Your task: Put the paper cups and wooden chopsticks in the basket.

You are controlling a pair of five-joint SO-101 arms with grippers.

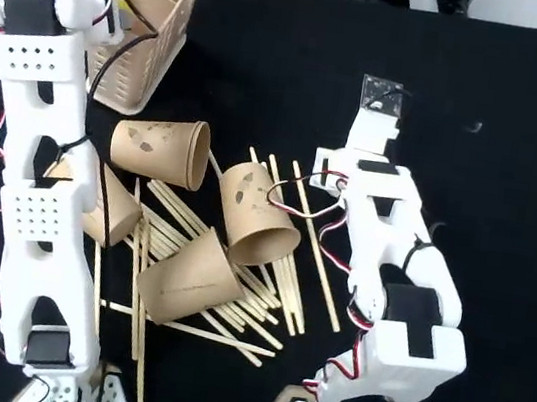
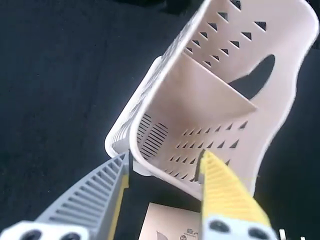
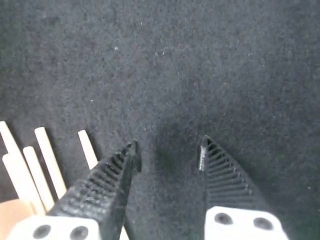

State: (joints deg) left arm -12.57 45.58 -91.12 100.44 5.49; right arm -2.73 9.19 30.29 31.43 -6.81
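In the upper left of the high view stands the basket (image 1: 154, 22), with the left gripper (image 2: 165, 162) at its rim, fingers apart. At centre, four paper cups (image 1: 160, 149) lie on their sides among scattered wooden chopsticks (image 1: 281, 289). To their right, the right gripper (image 3: 167, 155) hangs over the black surface (image 1: 504, 246), fingers apart.

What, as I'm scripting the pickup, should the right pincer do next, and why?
Probably shift the open right pincer sideways over the nearest wooden chopstick: it hangs above bare black cloth with nothing between its tips, and the chopstick ends lie just beside it.
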